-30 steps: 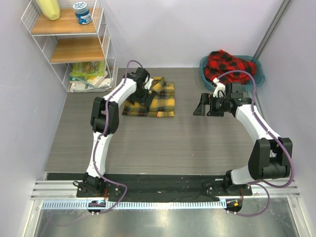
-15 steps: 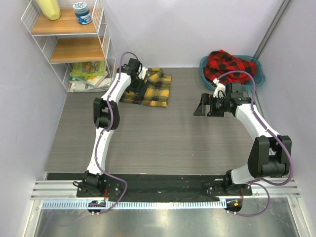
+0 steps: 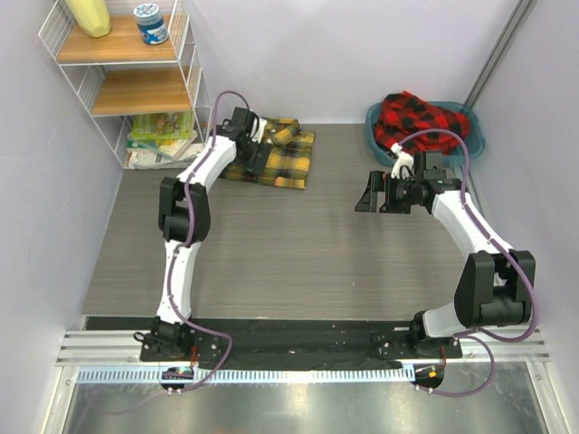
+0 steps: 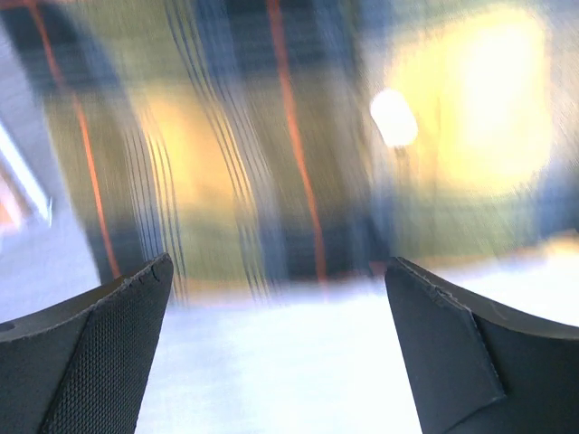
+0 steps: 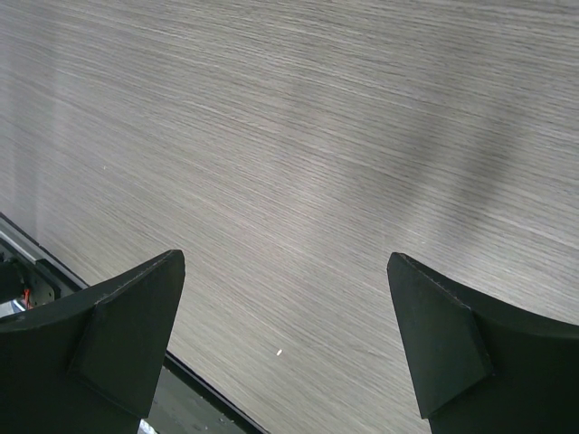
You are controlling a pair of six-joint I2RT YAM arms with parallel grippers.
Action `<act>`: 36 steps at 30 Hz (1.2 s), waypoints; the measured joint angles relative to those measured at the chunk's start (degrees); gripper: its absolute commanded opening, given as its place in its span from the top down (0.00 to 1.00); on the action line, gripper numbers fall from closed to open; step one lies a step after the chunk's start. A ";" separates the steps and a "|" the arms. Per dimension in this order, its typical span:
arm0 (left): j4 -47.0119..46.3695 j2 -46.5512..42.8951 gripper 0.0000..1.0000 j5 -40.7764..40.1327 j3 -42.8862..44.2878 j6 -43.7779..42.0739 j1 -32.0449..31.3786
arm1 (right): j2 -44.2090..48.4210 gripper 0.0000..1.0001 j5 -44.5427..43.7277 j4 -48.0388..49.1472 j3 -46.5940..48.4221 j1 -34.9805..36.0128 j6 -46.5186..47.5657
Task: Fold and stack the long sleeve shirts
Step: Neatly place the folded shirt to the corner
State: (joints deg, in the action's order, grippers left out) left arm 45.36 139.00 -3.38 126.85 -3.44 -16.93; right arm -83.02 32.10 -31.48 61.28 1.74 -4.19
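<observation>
The left wrist view shows the yellow-and-black checked flannel shirt (image 4: pixel 271 136) only as a smeared blur, and both the left fingers (image 4: pixel 99 362) and right fingers (image 5: pixel 109 334) are cut off by the bottom edge of their views. From above, the crumpled red-and-black checked flannel shirt (image 3: pixel 421 116) hides most of the teal plastic basin (image 3: pixel 476 143) at the far right corner of the tabletop (image 3: pixel 298 262).

No legible text, number or brand in any view. Blue-and-white label on the jar (image 3: pixel 150 24) atop the wire rack (image 3: pixel 194 72): too small to read. Printed green covers on the stack of booklets (image 3: pixel 163 128) on the lowest shelf: lettering not resolvable. Left wrist view too blurred for any lettering.
</observation>
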 measured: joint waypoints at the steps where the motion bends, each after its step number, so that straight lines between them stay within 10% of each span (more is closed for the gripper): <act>1: -0.31 -3.21 0.00 -0.70 -3.74 0.11 -0.68 | 0.22 0.00 0.02 -0.02 0.00 -0.02 -0.02; 8: -4.42 -21.07 0.00 -4.11 -20.94 4.24 -7.67 | 1.03 0.00 0.39 -0.11 0.00 -0.04 -0.13; 14: -5.95 -18.49 0.00 -5.60 -25.07 7.78 -11.61 | 1.03 0.00 0.46 -0.13 0.00 -0.04 -0.28; 36: -9.79 1.77 0.00 -9.73 -5.16 15.02 -11.82 | 1.01 0.00 0.57 -0.09 0.00 -0.11 -0.76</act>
State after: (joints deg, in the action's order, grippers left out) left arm 35.57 140.77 -13.10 121.69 11.57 -28.75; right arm -82.02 32.67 -31.57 61.28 1.63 -4.95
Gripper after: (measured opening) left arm 0.996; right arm 0.996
